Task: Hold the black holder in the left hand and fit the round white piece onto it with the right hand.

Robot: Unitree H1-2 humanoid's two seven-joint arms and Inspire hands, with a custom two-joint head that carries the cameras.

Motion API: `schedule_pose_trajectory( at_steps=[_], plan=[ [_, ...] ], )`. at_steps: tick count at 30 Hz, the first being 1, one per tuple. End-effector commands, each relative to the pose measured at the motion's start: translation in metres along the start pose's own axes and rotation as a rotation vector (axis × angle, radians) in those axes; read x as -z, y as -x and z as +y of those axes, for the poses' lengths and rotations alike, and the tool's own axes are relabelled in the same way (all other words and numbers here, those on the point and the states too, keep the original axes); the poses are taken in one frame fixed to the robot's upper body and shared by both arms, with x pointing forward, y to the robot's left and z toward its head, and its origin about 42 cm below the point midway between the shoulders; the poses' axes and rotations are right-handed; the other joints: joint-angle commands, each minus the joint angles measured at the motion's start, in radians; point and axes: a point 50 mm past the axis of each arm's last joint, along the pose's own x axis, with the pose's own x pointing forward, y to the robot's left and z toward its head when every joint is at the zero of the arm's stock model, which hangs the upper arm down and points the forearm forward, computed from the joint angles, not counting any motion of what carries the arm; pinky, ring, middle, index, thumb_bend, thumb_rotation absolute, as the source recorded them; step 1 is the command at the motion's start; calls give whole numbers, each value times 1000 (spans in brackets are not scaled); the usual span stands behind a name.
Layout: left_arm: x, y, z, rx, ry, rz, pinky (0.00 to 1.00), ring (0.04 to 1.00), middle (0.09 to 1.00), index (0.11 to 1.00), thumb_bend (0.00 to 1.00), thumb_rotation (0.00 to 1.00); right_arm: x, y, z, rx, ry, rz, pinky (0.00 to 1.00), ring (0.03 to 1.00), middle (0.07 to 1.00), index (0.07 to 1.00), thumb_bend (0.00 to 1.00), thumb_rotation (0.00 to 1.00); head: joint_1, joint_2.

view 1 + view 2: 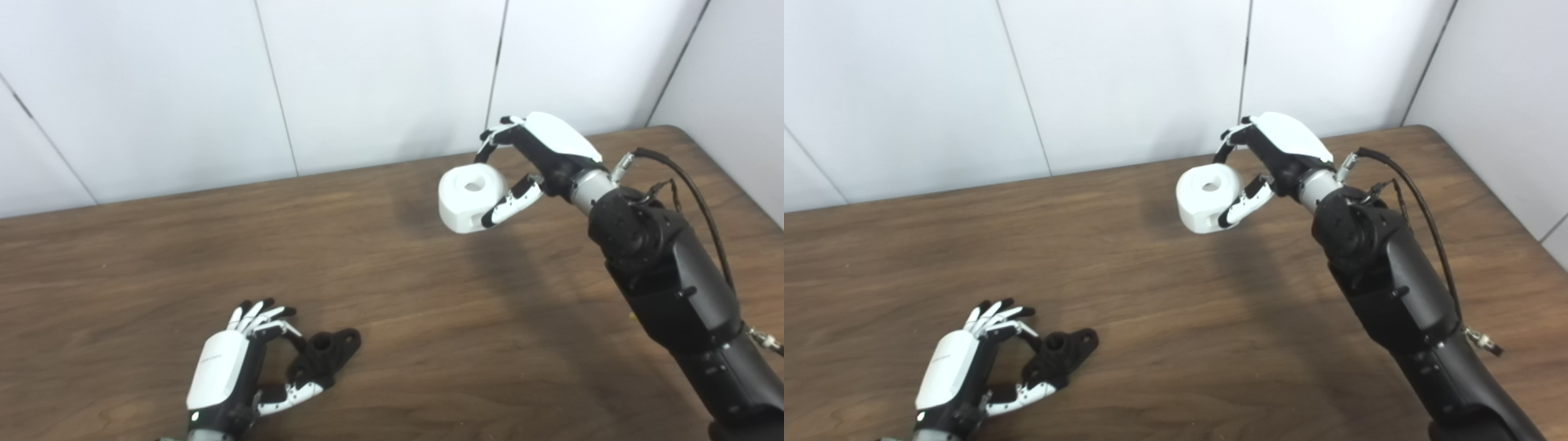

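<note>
Left eye view | right hand point(539, 165) pinches round white piece point(470, 197) above the bench point(429, 318) | left hand point(245, 367) closes around black holder point(321, 358) low by the bench | step: approach; you must lift the holder and align the bore.

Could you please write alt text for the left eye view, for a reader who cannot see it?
The right hand holds a round white plastic piece above a brown wooden table. Near the front edge, the left hand grips a black holder.

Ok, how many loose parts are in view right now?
2. White piece in the right hand, far side; black holder in the left hand, near edge.
</note>
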Motion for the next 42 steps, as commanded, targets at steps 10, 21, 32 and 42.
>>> schedule_pose_trajectory(
  at_steps=[10, 21, 32, 42],
  plan=[
    [-12, -3, -15, -4, -14, 25, 1000, 932, 818, 486, 521, 47, -59, 12, 2, -29, -19, -211, 1000, 976, 877, 484, 520, 143, 84, 13],
    [-21, -5, -19, -11, -11, 24, 1000, 935, 820, 486, 522, 48, -97, 22, 21, -77, -69, -340, 1000, 969, 879, 484, 521, 142, 141, 38],
    [-27, -8, -22, -16, -8, 15, 1000, 937, 820, 486, 522, 48, -117, 34, 40, -111, -113, -406, 1000, 980, 877, 484, 520, 141, 169, 57],
    [-29, -13, -24, -19, -13, 10, 1000, 939, 819, 486, 522, 48, -121, 32, 52, -117, -97, -425, 1000, 999, 877, 485, 519, 141, 179, 64]
  ],
)
